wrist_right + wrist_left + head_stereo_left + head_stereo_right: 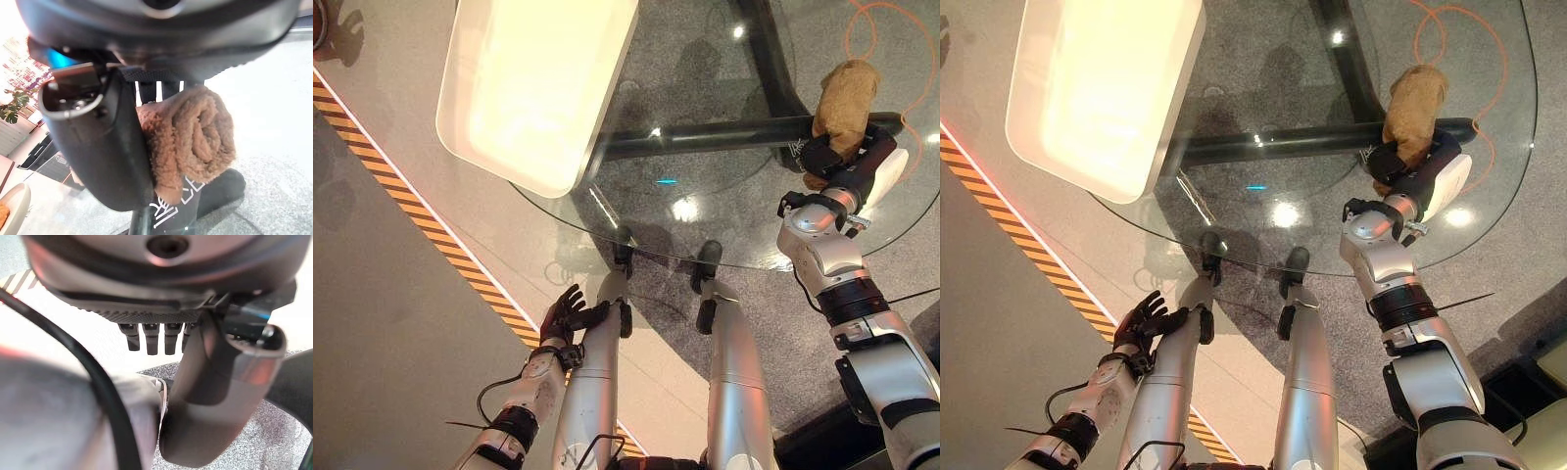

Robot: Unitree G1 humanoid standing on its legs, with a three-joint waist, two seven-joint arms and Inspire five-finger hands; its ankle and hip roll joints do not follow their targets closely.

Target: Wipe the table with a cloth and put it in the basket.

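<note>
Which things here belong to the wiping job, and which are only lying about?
For the job:
- brown cloth, held in the right hand
- glass table
- white basket standing on the table

Not part of it:
- orange line on the table top
- left hand, idle

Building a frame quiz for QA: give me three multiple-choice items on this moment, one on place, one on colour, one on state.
1. Where is the right hand?
A. over the glass table, on the robot's right
B. inside the basket
C. down by the floor stripe

2. What colour is the cloth?
A. blue
B. brown
C. white

3. What is the left hand doing?
A. gripping the cloth
B. pressing on the basket
C. hanging open, holding nothing

Answers:
1. A: the right hand sits above the glass table, on its right part, apart from the white basket.
2. B: the cloth is brown, fuzzy and bunched.
3. C: the left hand is low beside the table, fingers relaxed, while the cloth is in the right hand.
</note>
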